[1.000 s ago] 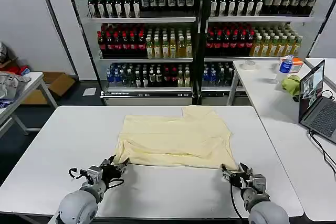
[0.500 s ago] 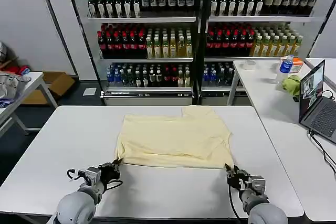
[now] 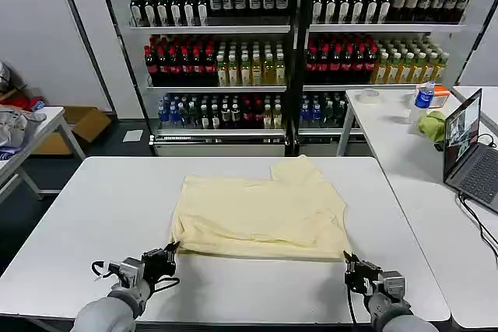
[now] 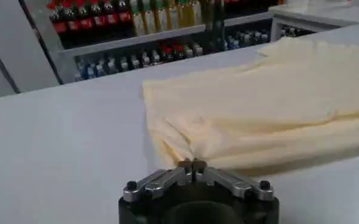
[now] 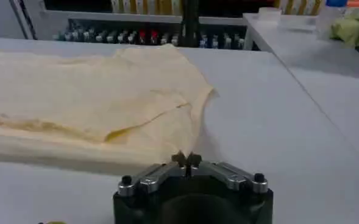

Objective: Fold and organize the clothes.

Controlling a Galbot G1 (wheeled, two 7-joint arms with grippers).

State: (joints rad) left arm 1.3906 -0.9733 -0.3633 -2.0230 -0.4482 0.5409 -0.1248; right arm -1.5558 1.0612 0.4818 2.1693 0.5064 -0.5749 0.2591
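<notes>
Lab mock-shop: stocked bottle shelves [image 3: 296, 44]

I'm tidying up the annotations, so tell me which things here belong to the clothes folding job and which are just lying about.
Part of the job:
- pale yellow soft-fabric T-shirt, partly folded on the white table
- left claw, shut at the near left corner of the T-shirt
- right claw, shut at its near right corner

Just lying about:
- open laptop
- crumpled green cloth
- blue-capped clear bottle
- shelves of bottled drinks

Both tools [image 3: 170, 253] [image 3: 348, 263] drawn back toward the robot, T-shirt [image 3: 261, 211] near hem dragged closer
</notes>
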